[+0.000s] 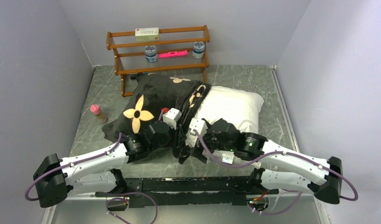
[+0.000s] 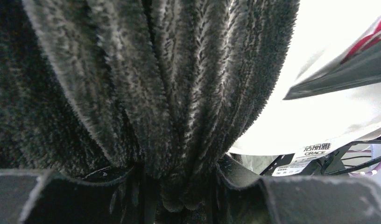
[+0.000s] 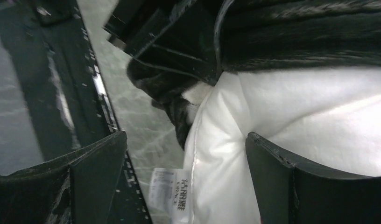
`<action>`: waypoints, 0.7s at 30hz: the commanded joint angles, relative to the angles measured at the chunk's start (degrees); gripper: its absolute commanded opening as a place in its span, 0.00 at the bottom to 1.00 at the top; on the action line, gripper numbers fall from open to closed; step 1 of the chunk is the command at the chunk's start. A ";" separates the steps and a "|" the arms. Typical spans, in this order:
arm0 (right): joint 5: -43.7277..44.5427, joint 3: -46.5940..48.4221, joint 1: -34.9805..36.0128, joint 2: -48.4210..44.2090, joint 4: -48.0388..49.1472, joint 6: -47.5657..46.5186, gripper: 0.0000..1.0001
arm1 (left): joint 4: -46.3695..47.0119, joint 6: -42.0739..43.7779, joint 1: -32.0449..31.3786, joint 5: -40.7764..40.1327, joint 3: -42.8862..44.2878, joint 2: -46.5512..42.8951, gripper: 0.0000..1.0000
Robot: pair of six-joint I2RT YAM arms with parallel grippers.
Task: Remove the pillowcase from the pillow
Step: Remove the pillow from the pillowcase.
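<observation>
Our left hand point(image 2: 174, 184) pinches a gathered fold of the black pillowcase point(image 2: 132, 84), a hold we judge suited to dragging the cover leftward. Our right hand point(image 3: 185, 140) is spread wide astride the near edge of the white pillow point(image 3: 310, 102), probably ready to pin it to the worktop point(image 3: 132, 107). The pillow's right half lies bare, while the pillowcase bunches over its left half.

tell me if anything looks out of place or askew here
The pillowcase is half off, bunched into folds across the middle of the pillow, whose white right end sticks out bare. Nothing looks spilled or damaged.
</observation>
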 commanded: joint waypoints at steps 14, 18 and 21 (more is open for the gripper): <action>29.82 -7.90 2.82 3.42 5.02 -11.56 0.98 | 2.48 3.28 1.16 -0.05 -0.60 -1.70 0.46; 29.28 -8.62 3.08 5.32 6.83 -11.74 0.96 | 3.60 3.53 1.13 1.82 -0.76 -1.88 0.54; 29.34 -8.99 3.02 6.85 8.17 -10.92 0.93 | 3.93 3.22 1.22 1.13 -1.39 -2.84 0.62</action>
